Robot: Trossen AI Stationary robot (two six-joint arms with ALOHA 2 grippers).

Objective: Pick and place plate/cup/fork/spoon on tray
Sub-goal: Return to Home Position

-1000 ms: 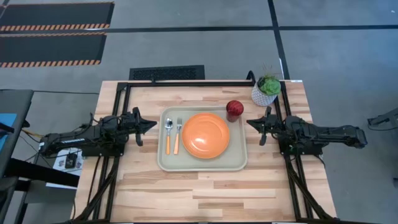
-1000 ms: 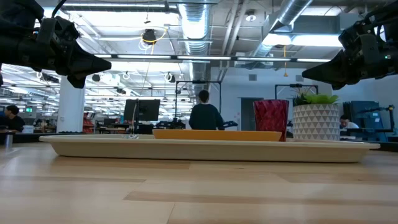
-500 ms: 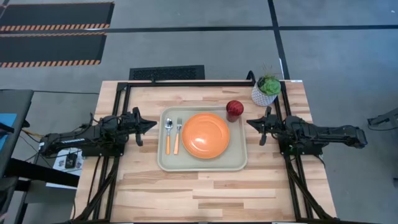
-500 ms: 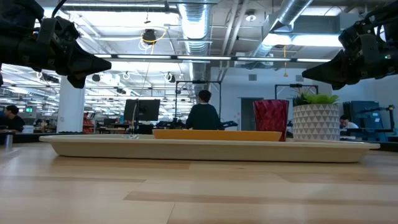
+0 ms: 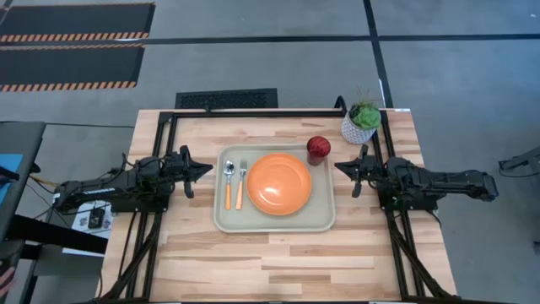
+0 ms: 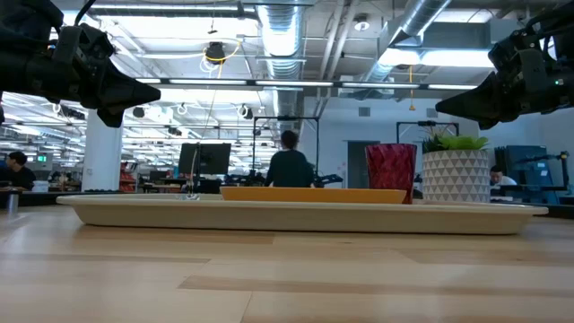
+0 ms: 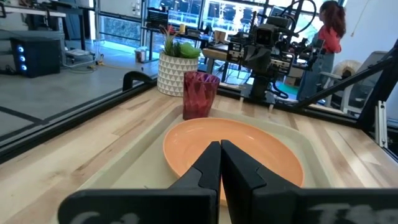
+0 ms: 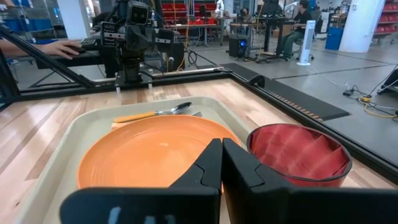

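The pale tray (image 5: 274, 221) lies in the middle of the table. On it rest the orange plate (image 5: 279, 182), the spoon (image 5: 228, 184) and the fork (image 5: 240, 184) side by side at its left end, and the red cup (image 5: 318, 149) upright at its far right corner. My left gripper (image 5: 209, 167) hovers shut and empty just left of the tray. My right gripper (image 5: 338, 165) hovers shut and empty just right of it, near the cup. The plate (image 7: 249, 149) and the cup (image 7: 199, 94) show ahead of the left fingers.
A white pot with a green plant (image 5: 363, 122) stands on the table's far right, behind the cup. A dark metal frame (image 5: 253, 111) runs along the table's far edge and both sides. Bare wood lies between the tray and the near edge (image 5: 278, 262).
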